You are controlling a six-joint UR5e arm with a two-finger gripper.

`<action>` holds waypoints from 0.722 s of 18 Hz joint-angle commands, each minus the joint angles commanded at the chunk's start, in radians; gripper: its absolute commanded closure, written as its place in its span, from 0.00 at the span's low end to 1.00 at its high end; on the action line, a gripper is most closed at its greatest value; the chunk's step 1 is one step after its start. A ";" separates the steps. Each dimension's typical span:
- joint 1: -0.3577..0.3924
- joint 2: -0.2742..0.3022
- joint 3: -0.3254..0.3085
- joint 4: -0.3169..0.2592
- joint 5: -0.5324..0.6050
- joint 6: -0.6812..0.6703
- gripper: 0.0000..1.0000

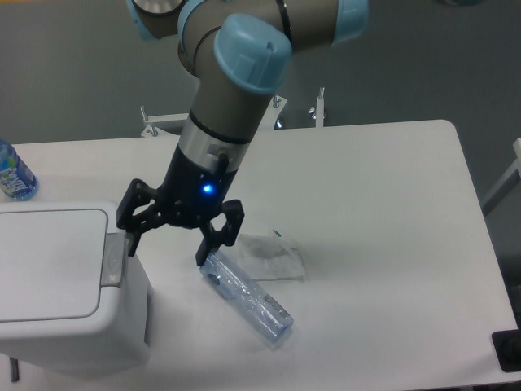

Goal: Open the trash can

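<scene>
The white trash can (57, 285) stands at the table's front left corner with its flat lid down. Its small grey push-button tab (113, 260) lies on the right edge of the lid. My gripper (168, 245) hangs just right of the tab, its black fingers spread open and empty. The left finger (132, 239) is close beside the tab; I cannot tell if it touches. The right finger (207, 249) is high above the table, only overlapping in the view the end of a clear plastic bottle (247, 298) lying there.
A crumpled clear plastic wrapper (273, 257) lies behind the lying bottle. A blue-labelled water bottle (14, 174) stands at the far left edge. The white table (383, 244) stretches to the right. Metal brackets (317, 106) stand at the back edge.
</scene>
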 joint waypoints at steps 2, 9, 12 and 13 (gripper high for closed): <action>-0.006 -0.005 -0.002 0.000 0.000 0.000 0.00; -0.009 -0.011 -0.008 0.000 0.000 -0.002 0.00; -0.012 -0.012 -0.009 0.002 0.000 0.000 0.00; -0.014 -0.012 -0.009 0.002 0.000 0.000 0.00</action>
